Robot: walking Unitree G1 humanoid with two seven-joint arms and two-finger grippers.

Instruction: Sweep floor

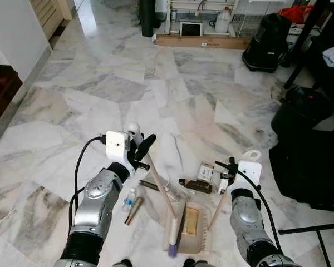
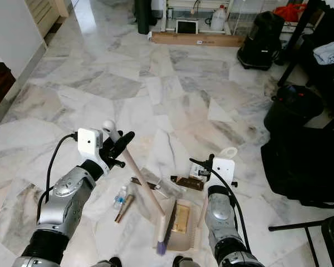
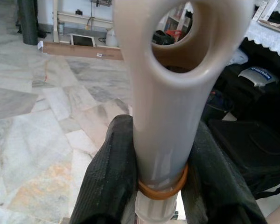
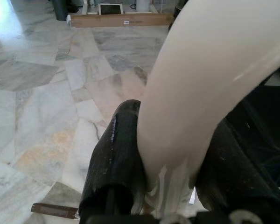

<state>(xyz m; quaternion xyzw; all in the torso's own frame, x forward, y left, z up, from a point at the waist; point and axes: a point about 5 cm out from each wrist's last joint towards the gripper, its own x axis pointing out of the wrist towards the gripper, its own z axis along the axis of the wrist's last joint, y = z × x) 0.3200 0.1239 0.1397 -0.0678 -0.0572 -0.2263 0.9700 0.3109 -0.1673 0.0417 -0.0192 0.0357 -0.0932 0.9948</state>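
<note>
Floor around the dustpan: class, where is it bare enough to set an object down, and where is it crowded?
Bare marble stretches from the litter to the cardboard box. It is crowded around the dustpan: the broom, a small bottle and wrappers lie there. The left gripper and right gripper hold the handles. Black bags line the right side.

broom (image 1: 161, 189) left of dustpan (image 1: 192, 225), small bottle (image 1: 128, 199) further left

Black bags (image 1: 309, 150) at right, cardboard box (image 1: 202, 41) far end, white jug (image 1: 223, 22)
</note>
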